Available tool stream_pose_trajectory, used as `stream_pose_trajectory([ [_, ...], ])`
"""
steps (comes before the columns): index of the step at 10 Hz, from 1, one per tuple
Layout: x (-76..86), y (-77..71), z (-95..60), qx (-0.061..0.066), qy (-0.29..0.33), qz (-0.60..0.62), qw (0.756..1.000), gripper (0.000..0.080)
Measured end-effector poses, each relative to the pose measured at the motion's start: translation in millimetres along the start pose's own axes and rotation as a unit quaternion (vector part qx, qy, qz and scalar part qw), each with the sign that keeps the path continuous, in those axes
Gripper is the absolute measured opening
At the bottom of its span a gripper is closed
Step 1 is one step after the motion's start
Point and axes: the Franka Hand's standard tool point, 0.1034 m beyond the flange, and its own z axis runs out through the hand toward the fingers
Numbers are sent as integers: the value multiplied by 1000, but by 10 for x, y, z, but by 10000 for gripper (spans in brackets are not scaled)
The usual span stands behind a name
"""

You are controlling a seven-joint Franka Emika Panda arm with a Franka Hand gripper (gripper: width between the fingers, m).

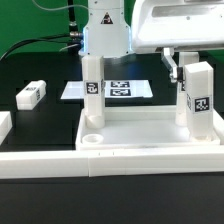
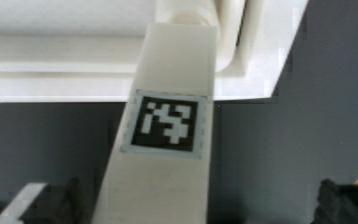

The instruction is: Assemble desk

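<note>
3 legs stand upright on the desk top (image 1: pixel 140 132) in the exterior view: the 9 o'clock leg (image 1: pixel 92 95), the 3 o'clock leg and one partly hidden behind the 3 o'clock leg (image 1: pixel 197 95). 1 loose leg (image 1: pixel 30 94) lies on the black table (image 1: pixel 45 72), further out toward 9 o'clock.

My gripper (image 2: pixel 190 205) straddles the 3 o'clock leg with its jaws wide. Both fingers (image 2: pixel 30 205) stand clear of the leg's flat sides, and I hold nothing.

I judge that this leg is being seated in its corner socket. To do that well, I should close squarely on 2 opposite flat faces, clear of the tag (image 2: pixel 167 126). I should keep the post plumb and turn it without leaning on it.

The leg is a smooth, matte white square post, probably slippery plastic. The desk top is a shallow white tray with a raised rim.
</note>
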Motion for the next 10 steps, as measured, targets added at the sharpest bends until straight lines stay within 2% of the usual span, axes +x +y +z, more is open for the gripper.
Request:
stream_pose_trajectory([
  [4, 6, 8, -3, -1, -1, -8, 1000, 649],
  [6, 210, 93, -226, -1, -15, -16, 1000, 649],
  [8, 310, 241, -242, -7, -32, -26, 999, 649],
  [9, 357, 335, -235, -12, -60, -23, 998, 649],
  [10, 366, 348, -236, -15, -117, -12, 993, 649],
])
